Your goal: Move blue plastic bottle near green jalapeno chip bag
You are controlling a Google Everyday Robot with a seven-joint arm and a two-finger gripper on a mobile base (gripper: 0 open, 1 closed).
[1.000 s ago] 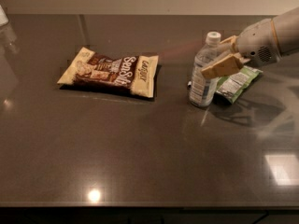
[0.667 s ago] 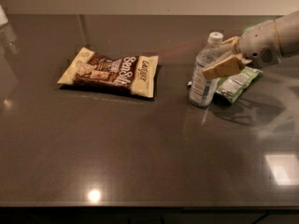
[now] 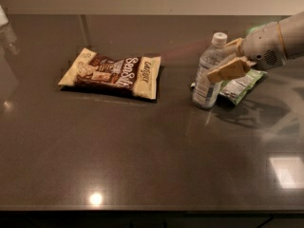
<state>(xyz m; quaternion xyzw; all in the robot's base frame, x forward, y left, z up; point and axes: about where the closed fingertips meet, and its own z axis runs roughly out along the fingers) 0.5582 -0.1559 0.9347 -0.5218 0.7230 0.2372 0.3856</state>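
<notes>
The blue plastic bottle [image 3: 206,77] stands upright on the dark table, clear with a white cap. The green jalapeno chip bag [image 3: 241,86] lies flat just right of it, touching or almost touching its base. My gripper [image 3: 220,61] reaches in from the right at the bottle's upper half. Its two tan fingers [image 3: 228,70] are spread apart, one in front of the bottle's right side and one behind it near the cap. The arm hides the bag's far end.
A larger cream-and-brown snack bag [image 3: 111,72] lies at the left middle of the dark tabletop [image 3: 142,151]. A pale object [image 3: 4,20] sits at the far left edge. The table's front edge runs along the bottom.
The gripper has drawn back slightly to the right from the bottle. The bottle and both bags have stayed where they were.
</notes>
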